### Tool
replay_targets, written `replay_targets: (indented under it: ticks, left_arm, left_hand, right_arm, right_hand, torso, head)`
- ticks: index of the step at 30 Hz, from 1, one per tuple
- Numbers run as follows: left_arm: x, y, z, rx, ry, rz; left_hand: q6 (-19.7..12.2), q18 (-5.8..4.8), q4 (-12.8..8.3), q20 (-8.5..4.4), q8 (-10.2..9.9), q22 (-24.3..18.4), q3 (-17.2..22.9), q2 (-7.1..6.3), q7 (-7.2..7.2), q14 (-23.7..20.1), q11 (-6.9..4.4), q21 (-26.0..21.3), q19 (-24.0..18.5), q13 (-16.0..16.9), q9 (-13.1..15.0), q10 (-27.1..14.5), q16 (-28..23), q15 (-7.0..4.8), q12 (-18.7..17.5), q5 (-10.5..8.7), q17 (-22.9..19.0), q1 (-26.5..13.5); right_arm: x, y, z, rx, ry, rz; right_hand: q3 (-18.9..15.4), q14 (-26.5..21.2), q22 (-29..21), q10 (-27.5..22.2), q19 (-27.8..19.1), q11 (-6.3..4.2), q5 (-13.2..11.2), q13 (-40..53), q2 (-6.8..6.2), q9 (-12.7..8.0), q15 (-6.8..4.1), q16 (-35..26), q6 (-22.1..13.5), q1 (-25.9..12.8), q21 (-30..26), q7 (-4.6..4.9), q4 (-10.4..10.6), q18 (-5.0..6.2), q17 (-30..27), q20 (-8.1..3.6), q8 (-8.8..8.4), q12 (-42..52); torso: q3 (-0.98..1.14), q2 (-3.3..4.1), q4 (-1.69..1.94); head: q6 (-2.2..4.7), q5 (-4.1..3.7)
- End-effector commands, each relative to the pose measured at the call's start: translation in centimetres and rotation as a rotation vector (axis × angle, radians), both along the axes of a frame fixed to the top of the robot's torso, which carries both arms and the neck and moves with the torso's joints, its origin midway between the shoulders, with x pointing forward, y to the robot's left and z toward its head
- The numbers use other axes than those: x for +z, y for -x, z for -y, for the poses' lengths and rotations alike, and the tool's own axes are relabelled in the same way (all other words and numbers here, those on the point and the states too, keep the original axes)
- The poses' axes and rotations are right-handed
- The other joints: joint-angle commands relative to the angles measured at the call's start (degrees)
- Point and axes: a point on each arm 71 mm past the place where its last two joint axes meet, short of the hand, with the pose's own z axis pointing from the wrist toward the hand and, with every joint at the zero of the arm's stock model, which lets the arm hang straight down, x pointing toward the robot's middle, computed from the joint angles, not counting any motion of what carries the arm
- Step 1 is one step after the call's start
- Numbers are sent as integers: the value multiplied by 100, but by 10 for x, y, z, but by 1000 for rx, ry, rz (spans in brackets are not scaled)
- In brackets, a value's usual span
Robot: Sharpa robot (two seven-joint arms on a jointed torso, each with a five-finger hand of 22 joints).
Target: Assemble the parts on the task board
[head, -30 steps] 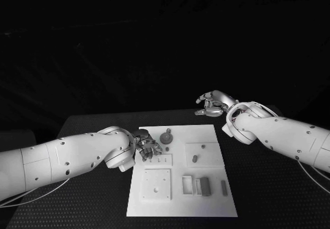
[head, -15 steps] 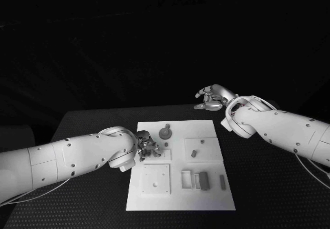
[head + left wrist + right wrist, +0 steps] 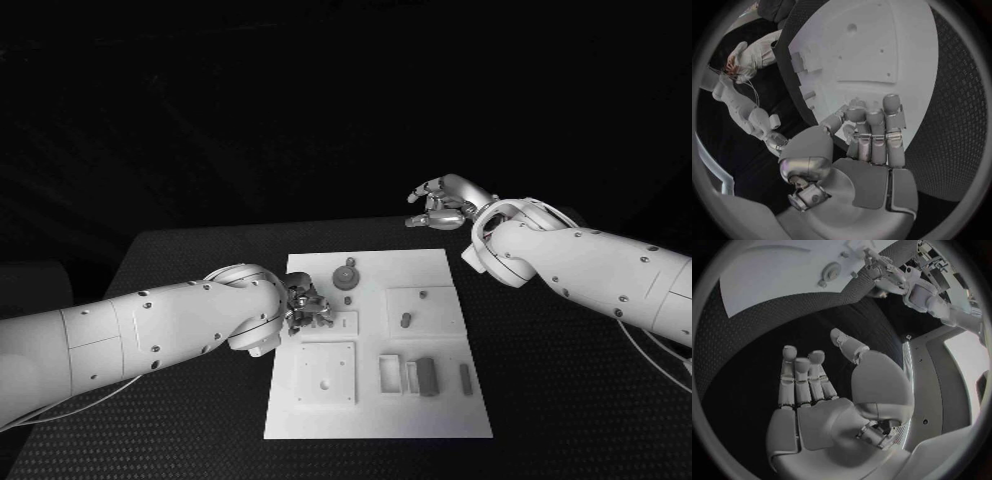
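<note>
While our left hand (image 3: 303,305) hovers at the task board's (image 3: 378,420) 9 o'clock edge, fingers curled together, we can't tell if a part is pinched; loose grey parts (image 3: 426,379) lie toward 5 o'clock. Right hand (image 3: 444,204) idles empty past 1 o'clock, fingers apart. Risk: curled fingers snag the board and shift it. Black textured table (image 3: 188,260), dark room

White screw-dotted arms, silver hands

Left hand (image 3: 303,305) hides any part beneath it.
</note>
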Motion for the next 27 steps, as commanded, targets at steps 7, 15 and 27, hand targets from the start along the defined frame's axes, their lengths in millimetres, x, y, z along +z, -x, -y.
replay_targets:
  ticks: [7, 15, 27]
  left_arm:
    - [-2, 1, 5, -30, -28, -8]
    - [-3, -1, 5, -21, -35, 1]
    - [-5, -1, 7, -19, -41, -3]
  left_hand:
    - [567, 145, 0, -79, -221, 118, 30, -17, -313, -99, -126, 41, 17, 34, 194, -208, 144, -27, 23, -2, -155, 81]
    - [591, 134, 1, -85, -312, 115, 15, -16, -298, -137, -111, 40, 2, 41, 129, -236, 197, -29, 1, -3, -230, 79]
    - [608, 128, 4, -90, -353, 115, -1, -11, -292, -149, -105, 44, 3, 45, 103, -244, 236, -32, -11, -3, -270, 71]
  right_arm:
    - [0, 1, -2, 21, -1, -6]
    - [0, 1, -2, 22, -1, -6]
    - [0, 1, -3, 25, -1, -7]
  right_hand:
    - [-44, -44, 7, -846, -8, 88, 10, -13, 54, -9, -13, 32, 38, 2, -15, 67, -9, 31, -11, 55, 25, 24]
    - [-49, -46, 7, -847, -9, 88, 10, -17, 59, -12, -13, 34, 36, 1, -16, 67, -12, 31, -14, 57, 25, 27]
    - [-56, -48, 8, -849, -11, 89, 11, -23, 64, -16, -12, 36, 35, -2, -17, 68, -15, 31, -18, 60, 27, 30]
  torso:
    - [-1, -1, 4]
    - [0, 0, 2]
    - [1, -1, 4]
  head:
    - [-24, 2]
    - [-20, -4]
    - [-22, -9]
